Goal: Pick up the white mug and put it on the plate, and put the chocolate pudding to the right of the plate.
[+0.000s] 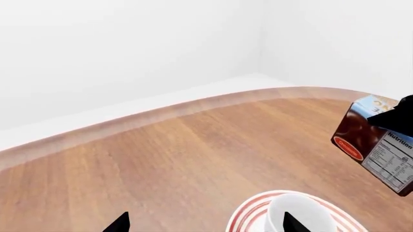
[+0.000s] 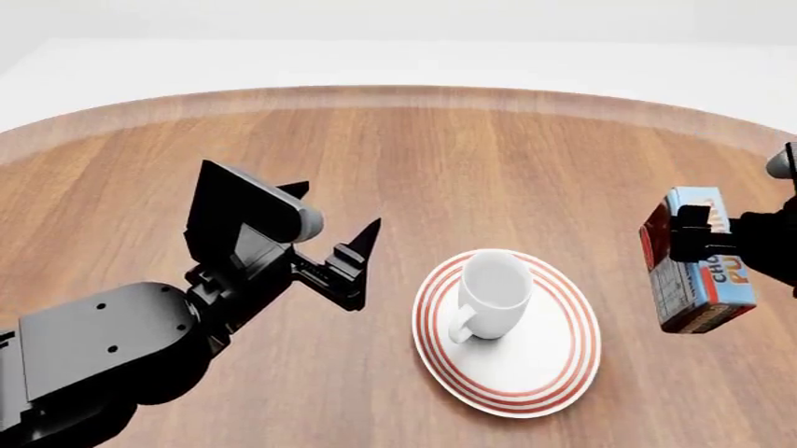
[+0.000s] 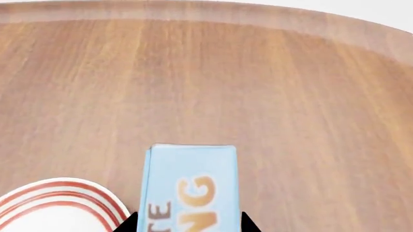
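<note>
Right tool gripping chocolate pudding, long axis away from robot

Matte black, blocky left robot arm with small screw holes. Its black left gripper has pointed, wedge-shaped fingertips and a grey cylindrical joint.

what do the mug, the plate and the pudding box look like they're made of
White mug: probably glazed ceramic, given its plain glossy white body. Plate: likely the same, smooth white with painted red rings. Chocolate pudding: seemingly a printed cardboard carton, flat-sided with sharp edges and lettering, clamped in the right end effector.
</note>
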Motion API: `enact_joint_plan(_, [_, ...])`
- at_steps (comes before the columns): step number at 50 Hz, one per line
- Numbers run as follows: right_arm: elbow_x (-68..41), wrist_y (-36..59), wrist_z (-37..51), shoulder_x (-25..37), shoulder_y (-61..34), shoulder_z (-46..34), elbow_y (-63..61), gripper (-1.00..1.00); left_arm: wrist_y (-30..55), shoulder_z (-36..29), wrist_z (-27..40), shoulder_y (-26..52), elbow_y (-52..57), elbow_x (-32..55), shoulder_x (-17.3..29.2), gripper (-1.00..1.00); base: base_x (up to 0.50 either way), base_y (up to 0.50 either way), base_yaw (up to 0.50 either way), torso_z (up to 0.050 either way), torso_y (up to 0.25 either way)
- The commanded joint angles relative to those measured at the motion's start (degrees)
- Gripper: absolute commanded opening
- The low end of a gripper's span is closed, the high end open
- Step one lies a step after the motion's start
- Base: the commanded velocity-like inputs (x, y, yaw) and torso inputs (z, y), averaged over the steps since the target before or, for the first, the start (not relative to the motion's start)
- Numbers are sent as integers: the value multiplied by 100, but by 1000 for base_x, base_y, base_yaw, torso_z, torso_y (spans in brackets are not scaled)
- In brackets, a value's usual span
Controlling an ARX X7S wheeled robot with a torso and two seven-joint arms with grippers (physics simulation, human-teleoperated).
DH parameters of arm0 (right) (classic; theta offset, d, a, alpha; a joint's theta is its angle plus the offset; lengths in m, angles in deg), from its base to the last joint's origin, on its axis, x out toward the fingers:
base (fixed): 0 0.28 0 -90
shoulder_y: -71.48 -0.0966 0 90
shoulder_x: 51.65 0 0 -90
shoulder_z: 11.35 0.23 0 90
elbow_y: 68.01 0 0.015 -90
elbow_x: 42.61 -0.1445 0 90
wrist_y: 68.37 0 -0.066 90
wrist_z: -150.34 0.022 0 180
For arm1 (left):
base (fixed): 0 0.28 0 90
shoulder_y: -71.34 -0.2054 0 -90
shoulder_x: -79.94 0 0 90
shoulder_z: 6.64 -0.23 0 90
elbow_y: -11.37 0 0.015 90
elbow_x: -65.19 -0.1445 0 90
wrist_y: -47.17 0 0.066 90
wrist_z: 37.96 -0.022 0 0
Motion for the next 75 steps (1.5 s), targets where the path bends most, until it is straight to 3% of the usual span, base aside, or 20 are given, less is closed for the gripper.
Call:
enact_joint_plan(1, [316,-371,-236,-241,237,137,190,-100,46,136,-118,-30,64,-92,-139,100,0,0,0,0,0])
enact_joint_plan(70, [1073,-1775,-349,-996,698,-4,2112,-100,39,127,-155,-182,-66,-160,-274,100,0,0,0,0,0])
enact_joint_plan(71, [1079,-1777,-351,-1009,685,-4,2154,100,34,125,-157,-191,-71,-167,-276,100,0,0,0,0,0])
enact_joint_plan(75, [1096,-1815,-397,-1046,666,-6,2269,100,37,127,-156,-196,-74,-166,-283,100,0,0,0,0,0])
